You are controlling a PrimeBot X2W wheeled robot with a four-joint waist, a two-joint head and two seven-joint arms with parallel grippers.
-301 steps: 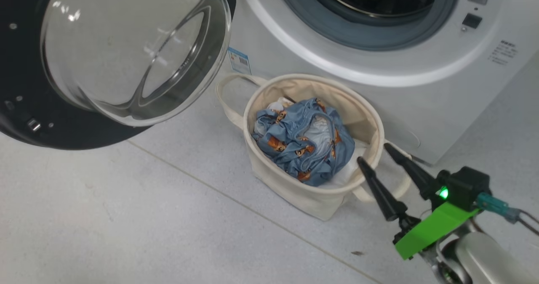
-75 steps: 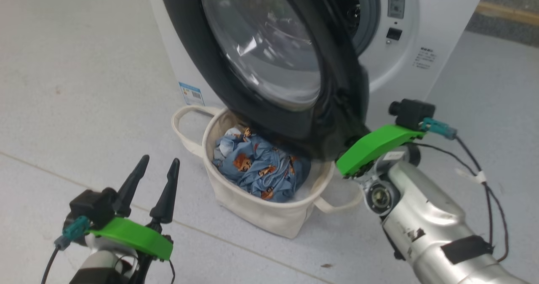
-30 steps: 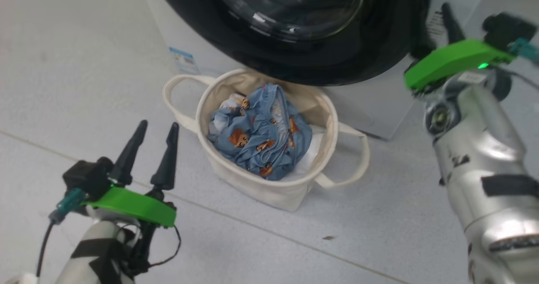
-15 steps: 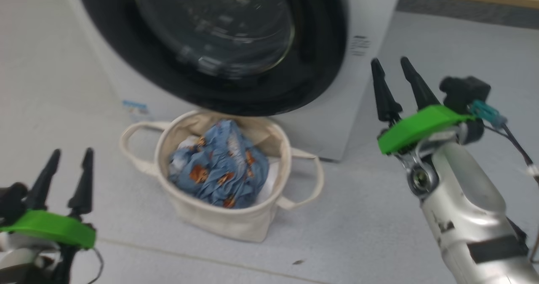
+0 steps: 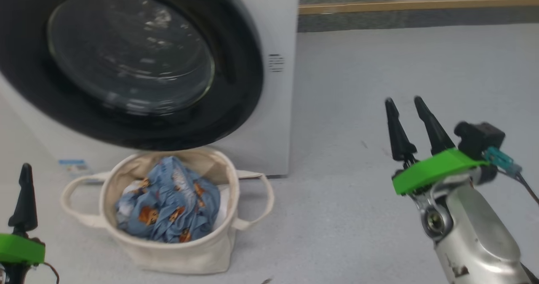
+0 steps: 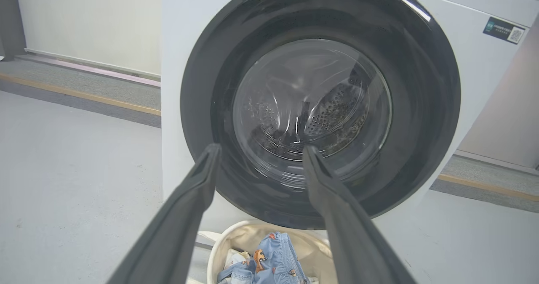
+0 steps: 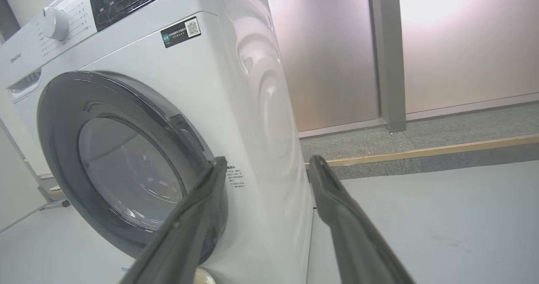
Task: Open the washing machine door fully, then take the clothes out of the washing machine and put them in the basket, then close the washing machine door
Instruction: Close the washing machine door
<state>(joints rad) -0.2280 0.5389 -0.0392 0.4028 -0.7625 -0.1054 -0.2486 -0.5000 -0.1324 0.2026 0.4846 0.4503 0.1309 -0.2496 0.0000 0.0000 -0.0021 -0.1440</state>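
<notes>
While clothes (image 5: 168,208) sat in the basket (image 5: 177,252) below the closed door (image 5: 126,65), left gripper (image 6: 261,148) and right gripper (image 5: 403,100) gaped wide, empty.

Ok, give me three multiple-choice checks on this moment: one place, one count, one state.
1. Where do the clothes lie? A in the drum; B in the basket; C on the floor.
2. How many loop handles does the basket show? A one; B two; C four.
3. The washing machine door stands: A wide open; B half open; C shut.
Answers: 1 B, the blue fabric sits inside the cream tub. 2 B, one loop at each side. 3 C, the black rim lies flush on the white front.
</notes>
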